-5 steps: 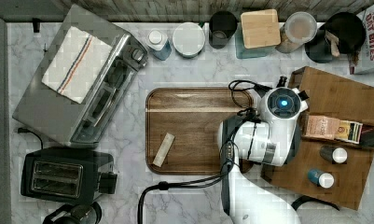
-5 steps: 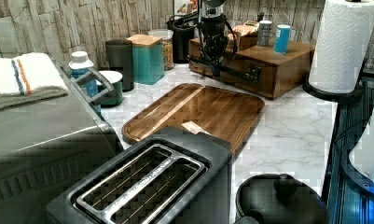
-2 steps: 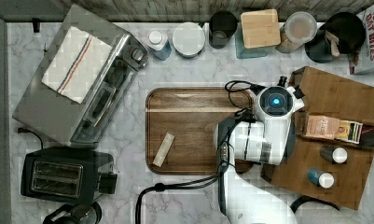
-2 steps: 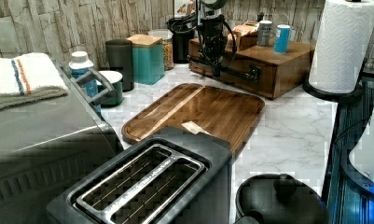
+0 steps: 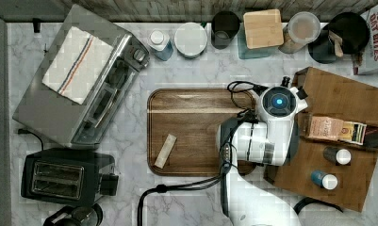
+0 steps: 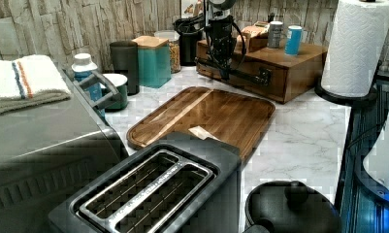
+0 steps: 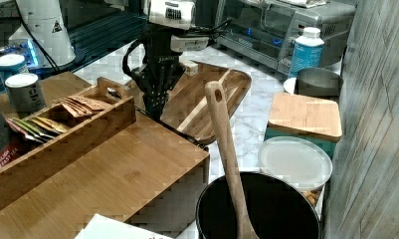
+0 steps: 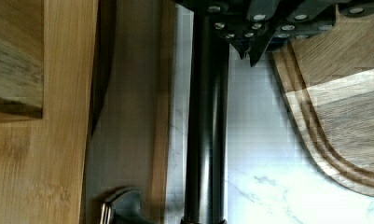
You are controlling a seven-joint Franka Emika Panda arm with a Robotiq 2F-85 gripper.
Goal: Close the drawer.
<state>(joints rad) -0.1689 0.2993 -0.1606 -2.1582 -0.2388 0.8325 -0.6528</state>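
Gripper [image 6: 224, 73] poised at the black bar handle [image 8: 205, 130] on the front of the drawer [image 6: 240, 77], beside the wooden tray [image 5: 196, 129]. The drawer appears nearly flush with its wooden box [image 7: 112, 164]. Fingers are nearly closed.
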